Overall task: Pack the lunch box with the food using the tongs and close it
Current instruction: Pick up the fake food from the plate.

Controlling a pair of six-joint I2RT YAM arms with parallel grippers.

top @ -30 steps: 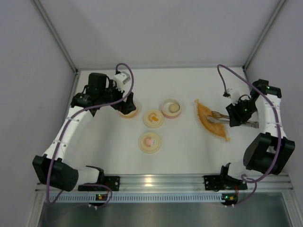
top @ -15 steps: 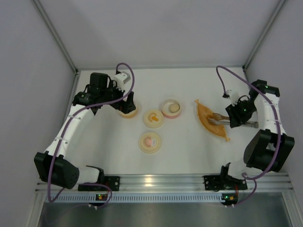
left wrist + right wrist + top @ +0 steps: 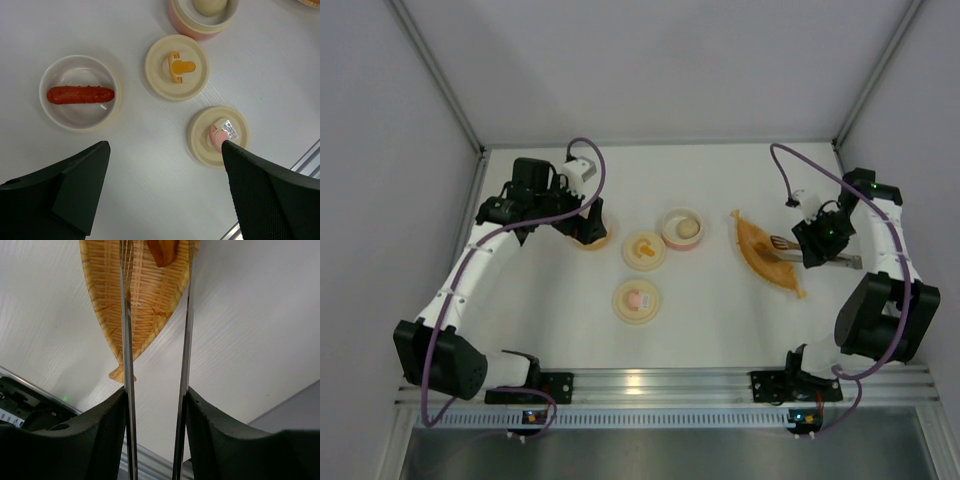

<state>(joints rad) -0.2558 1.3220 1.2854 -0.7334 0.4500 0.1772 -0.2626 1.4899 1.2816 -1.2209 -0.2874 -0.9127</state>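
My right gripper (image 3: 815, 243) (image 3: 156, 392) is shut on the slim metal tongs (image 3: 127, 340) (image 3: 847, 262), one arm against each finger. The tong tips reach over the woven orange boat tray (image 3: 145, 300) (image 3: 760, 255), where an orange piece (image 3: 162, 252) lies. My left gripper (image 3: 588, 224) (image 3: 165, 145) hangs open and holds nothing, above a white bowl (image 3: 60, 112) (image 3: 603, 241) with the red-orange sausage (image 3: 80, 94). The round pink lunch box container (image 3: 670, 238) (image 3: 182, 25) holds the cream-white ball (image 3: 687, 229) (image 3: 210, 5).
Two cream lids lie on the table: one with an orange handle (image 3: 645, 250) (image 3: 176, 67), one with a pink handle (image 3: 637, 300) (image 3: 218, 135). Grey walls enclose the table on three sides. An aluminium rail (image 3: 660, 383) runs along the near edge.
My right gripper has shifted slightly back and left with the tongs. The left arm has hardly moved.
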